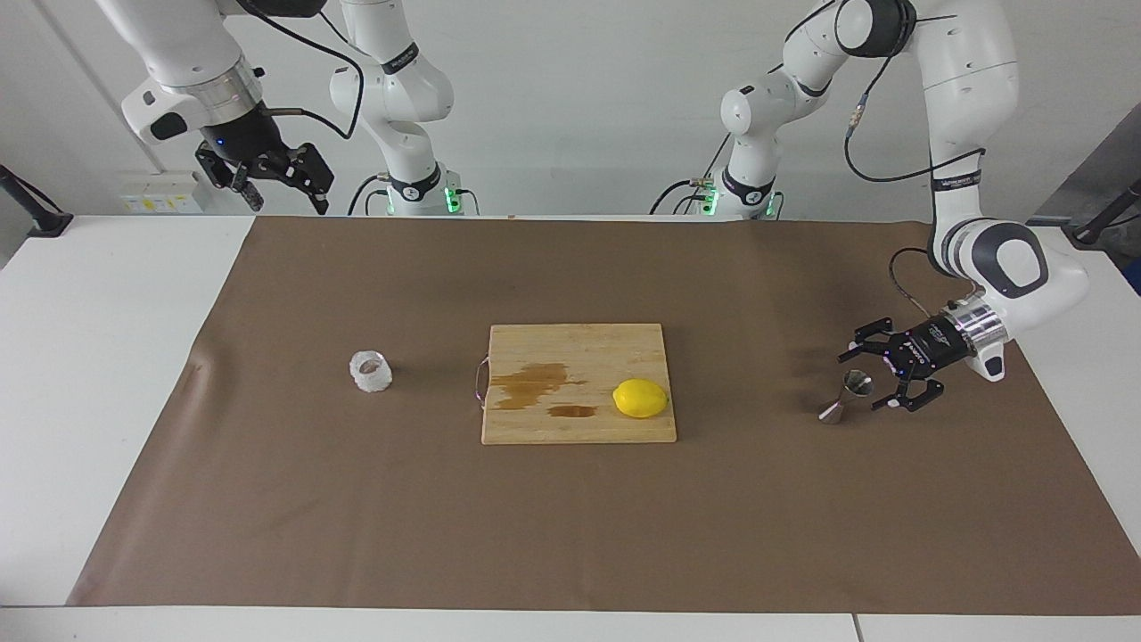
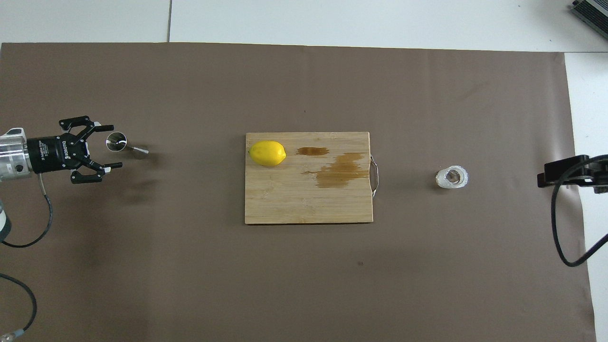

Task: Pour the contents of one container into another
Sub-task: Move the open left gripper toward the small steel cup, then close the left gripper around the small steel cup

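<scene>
The steel jigger [image 1: 845, 395] stands on the brown mat toward the left arm's end of the desk. The left claw [image 1: 859, 382] hangs just short of its rim, fingers apart; contact is hard to judge. The glass cup [image 1: 371, 371] sits toward the right arm's end. The right claw [image 1: 283, 185] waits raised, fingers apart, partly cut off overhead.

Knobbly glass cup [image 1: 371, 372] and steel jigger [image 1: 846, 397], upright, well apart
</scene>
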`<state>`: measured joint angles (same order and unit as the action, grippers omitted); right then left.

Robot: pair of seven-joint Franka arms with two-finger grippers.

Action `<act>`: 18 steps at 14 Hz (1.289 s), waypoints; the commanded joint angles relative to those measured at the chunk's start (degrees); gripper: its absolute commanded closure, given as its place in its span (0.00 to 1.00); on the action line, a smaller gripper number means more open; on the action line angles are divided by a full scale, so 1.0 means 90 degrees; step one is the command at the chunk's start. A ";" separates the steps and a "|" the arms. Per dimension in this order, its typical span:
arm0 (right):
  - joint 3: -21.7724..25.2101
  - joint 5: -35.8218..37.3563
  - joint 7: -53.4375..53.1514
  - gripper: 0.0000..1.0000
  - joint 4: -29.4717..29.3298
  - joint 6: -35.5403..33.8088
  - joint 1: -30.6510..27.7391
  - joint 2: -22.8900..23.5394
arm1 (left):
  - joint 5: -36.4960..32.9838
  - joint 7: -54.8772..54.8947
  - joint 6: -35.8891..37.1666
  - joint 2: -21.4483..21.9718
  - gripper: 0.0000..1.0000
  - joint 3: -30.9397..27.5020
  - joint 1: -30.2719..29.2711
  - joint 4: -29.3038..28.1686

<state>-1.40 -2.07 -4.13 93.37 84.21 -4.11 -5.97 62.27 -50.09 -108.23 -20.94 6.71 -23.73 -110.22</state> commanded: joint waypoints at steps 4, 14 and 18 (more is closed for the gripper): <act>-0.0030 -0.0063 0.0048 0.00 0.0113 -0.0011 -0.0081 -0.0118 | 0.0142 0.0205 0.0004 0.0207 0.12 0.0006 0.0049 -0.0243; -0.0030 -0.0063 0.0048 0.00 0.0113 -0.0011 -0.0081 -0.0118 | 0.0152 0.0185 -0.0016 0.0207 0.61 0.0016 0.0030 -0.0233; -0.0030 -0.0063 0.0048 0.00 0.0113 -0.0011 -0.0081 -0.0118 | 0.0152 0.0166 0.0014 0.0197 1.00 0.0006 0.0039 -0.0165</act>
<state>-1.40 -2.07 -4.13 93.37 84.21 -4.11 -5.97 62.30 -49.32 -108.20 -20.91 7.12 -23.61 -110.30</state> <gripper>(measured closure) 0.000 0.502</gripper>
